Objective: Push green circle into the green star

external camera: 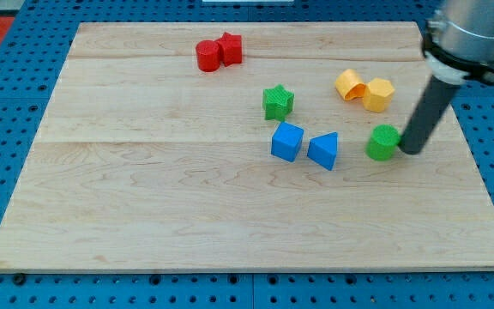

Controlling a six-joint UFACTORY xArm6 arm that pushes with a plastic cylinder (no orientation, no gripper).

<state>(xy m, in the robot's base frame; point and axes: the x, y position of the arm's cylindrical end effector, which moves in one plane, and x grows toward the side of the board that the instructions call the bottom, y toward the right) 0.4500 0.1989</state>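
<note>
A light wooden board [144, 197] is shown on a blue pegboard. No claw is fitted, so no grip state can be told; the tip [410, 150] is pressed against the right side of the green circle [383, 142]. The green star [278, 101] lies to the tip's upper left, well apart. Two blue blocks [305, 146] sit left of the circle, between them and lower. The board's right edge is near the tip.

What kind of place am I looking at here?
Probably a robotics lab test bench: a wooden board sits on a blue pegboard, small coloured blocks like the green star lie on it, and a robot arm's tip is beside the green circle.
</note>
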